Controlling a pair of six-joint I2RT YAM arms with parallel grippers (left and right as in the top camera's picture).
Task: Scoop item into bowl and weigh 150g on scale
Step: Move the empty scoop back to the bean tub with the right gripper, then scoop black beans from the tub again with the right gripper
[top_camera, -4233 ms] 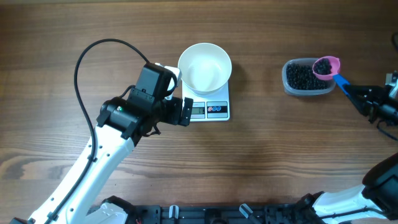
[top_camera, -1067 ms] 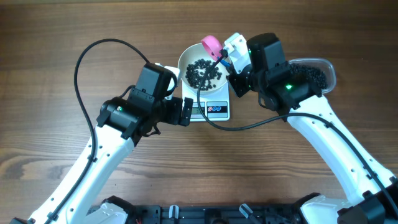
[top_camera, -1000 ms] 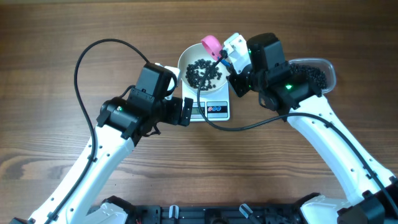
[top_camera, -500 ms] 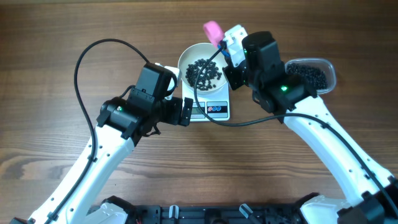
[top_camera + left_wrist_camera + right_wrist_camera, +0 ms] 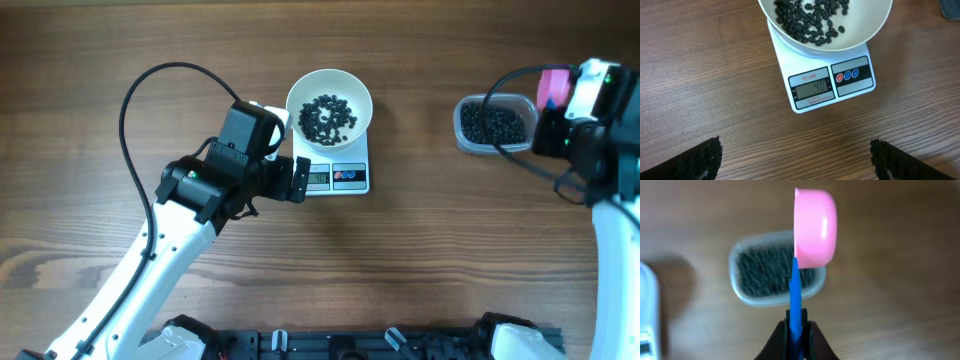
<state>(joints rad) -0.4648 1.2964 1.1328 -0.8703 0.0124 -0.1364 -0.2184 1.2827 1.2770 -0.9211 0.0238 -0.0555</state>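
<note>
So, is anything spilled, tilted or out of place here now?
Nothing stands out. All beans lie inside the bowl on the scale or in the clear tub; none show on the table. The right gripper holds the pink scoop by its handle.

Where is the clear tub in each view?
Overhead: tub at the right, beside the scoop.
Left wrist: not in it.
Right wrist: tub at centre, partly behind the scoop.
Shared landmark: the pink scoop, in overhead and right wrist.
</note>
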